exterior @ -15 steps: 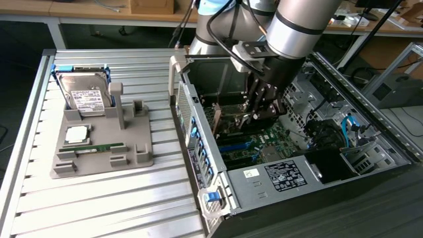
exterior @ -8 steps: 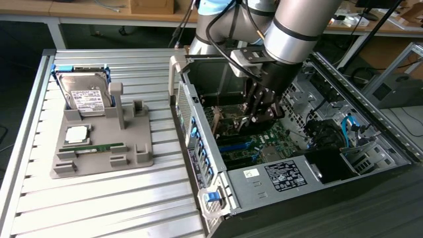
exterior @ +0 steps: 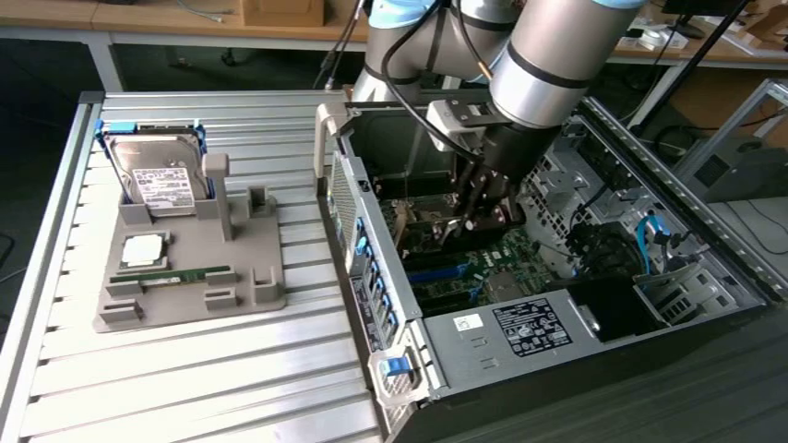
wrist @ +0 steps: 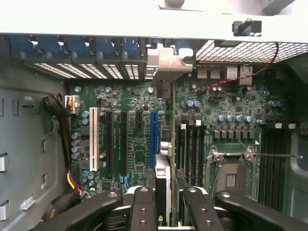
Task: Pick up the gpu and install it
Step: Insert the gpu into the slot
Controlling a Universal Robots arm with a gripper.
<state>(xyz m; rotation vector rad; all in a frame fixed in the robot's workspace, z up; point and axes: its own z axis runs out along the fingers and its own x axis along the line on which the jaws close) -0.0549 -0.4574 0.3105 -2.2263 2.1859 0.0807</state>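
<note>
Pinched tight in the claw (wrist: 168,204): the gpu (wrist: 173,130), down inside the open computer case (exterior: 493,346). Just one gpu, standing on its thin edge over the green board (wrist: 231,106), with its silvery end piece (wrist: 168,65) up at the back wall.

Looks like the putting-in step: lifted already, and hard to tell if pushed home. Sits just beside the blue slot (wrist: 154,139), on the side away from the white slot (wrist: 93,139). Calls for a straight card, lined up right over its slot, and a soft, even push.

Counting slots: one blue, one white, two long black ones between.

Out on the table (exterior: 246,369), on the grey holder (exterior: 253,297): one hard drive (exterior: 162,180), one green memory stick (exterior: 173,274), one square chip (exterior: 144,247).
</note>
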